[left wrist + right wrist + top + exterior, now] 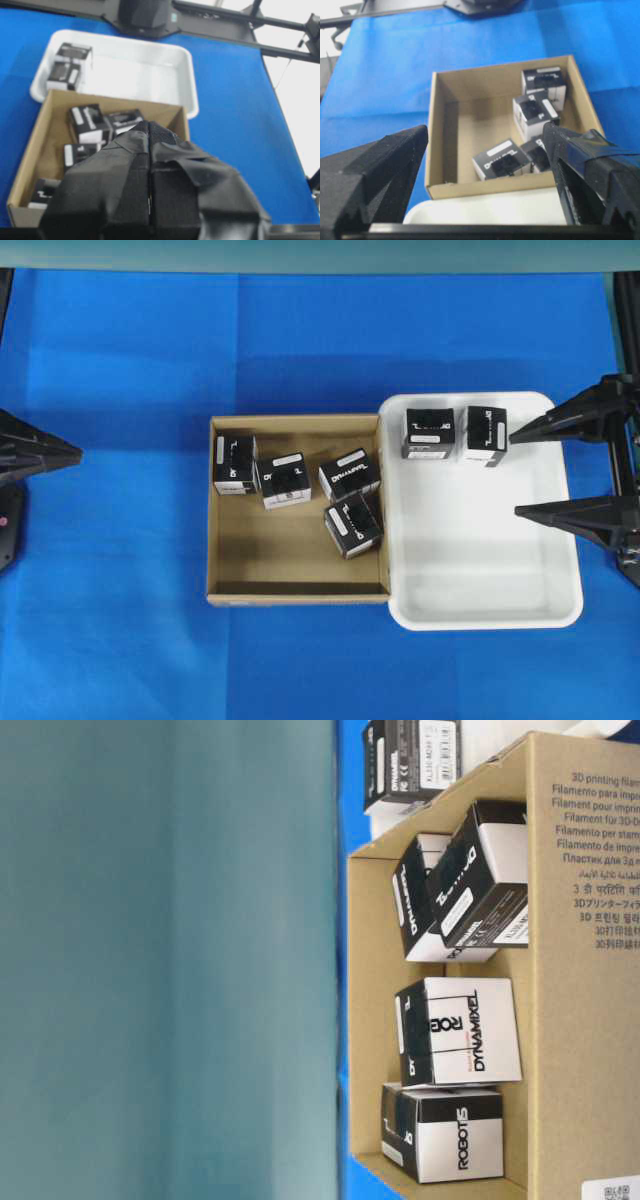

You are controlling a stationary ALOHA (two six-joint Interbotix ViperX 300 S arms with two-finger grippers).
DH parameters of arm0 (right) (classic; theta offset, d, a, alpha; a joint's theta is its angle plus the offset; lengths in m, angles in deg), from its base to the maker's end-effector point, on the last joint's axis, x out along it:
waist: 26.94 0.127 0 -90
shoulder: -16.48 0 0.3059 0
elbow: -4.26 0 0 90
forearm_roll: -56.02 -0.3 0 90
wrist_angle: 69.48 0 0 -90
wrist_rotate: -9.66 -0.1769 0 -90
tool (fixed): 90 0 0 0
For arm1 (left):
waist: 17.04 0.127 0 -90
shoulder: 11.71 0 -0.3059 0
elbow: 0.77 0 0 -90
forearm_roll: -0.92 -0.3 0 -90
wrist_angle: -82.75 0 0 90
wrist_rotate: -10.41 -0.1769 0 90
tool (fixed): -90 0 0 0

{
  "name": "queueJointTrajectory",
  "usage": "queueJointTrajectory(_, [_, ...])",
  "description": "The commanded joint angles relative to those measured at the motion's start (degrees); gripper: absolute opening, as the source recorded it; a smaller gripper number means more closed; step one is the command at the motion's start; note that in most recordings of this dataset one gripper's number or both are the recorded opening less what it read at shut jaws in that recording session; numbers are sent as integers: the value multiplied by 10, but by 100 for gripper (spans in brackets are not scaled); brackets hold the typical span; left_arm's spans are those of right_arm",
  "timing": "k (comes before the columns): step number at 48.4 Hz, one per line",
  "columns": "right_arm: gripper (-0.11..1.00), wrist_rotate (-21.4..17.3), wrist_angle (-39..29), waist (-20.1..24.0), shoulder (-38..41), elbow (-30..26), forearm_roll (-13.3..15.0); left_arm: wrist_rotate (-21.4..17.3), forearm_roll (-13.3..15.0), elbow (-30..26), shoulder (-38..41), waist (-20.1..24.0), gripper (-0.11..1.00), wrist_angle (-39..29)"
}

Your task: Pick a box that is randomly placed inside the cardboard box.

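My left end effector point(72, 453) sits closed and empty; my right end effector point(520, 473) gapes wide, holding nothing.

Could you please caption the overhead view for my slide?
Four black boxes in the cardboard box, two in the white tray.

A blue cloth point(130, 570) covered the work surface and filled nearly the whole overhead frame. Along the top edge of that frame ran a pale teal-grey band point(320, 254), apparently a wall or panel. In the table-level view a blurred teal-grey surface point(165, 960) occupied the left half of the frame. In the left wrist view, dark metal frame bars point(280, 22) crossed the upper right, and bright white light point(300, 100) filled the area beyond the cloth's right edge. Illumination was even, with soft shadows.
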Motion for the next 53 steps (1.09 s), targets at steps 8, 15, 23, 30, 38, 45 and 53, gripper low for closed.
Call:
queueJointTrajectory(8, [96,-1,2,1,0,-3,-1,-2,-2,-8,5,-12,-7,-14])
queueJointTrajectory(15, [96,2,-2,0,-6,-3,1,-1,-2,-11,-5,-13,-7,-39])
queueJointTrajectory(23, [95,2,-7,-4,-7,9,2,0,-2,-18,-19,-14,-7,-33])
queueJointTrajectory(30, [95,1,-7,-4,-4,14,2,-1,-1,-17,-18,-15,-7,-38])
queueJointTrajectory(38, [95,2,-7,-4,-4,14,3,-13,-4,-16,-19,-13,-7,-27])
queueJointTrajectory(45, [95,3,-7,-6,-4,16,3,-57,-4,-15,-18,-14,-7,10])
queueJointTrajectory(53, [95,1,-7,-10,-6,25,3,-128,-4,-13,-17,-14,-7,41])
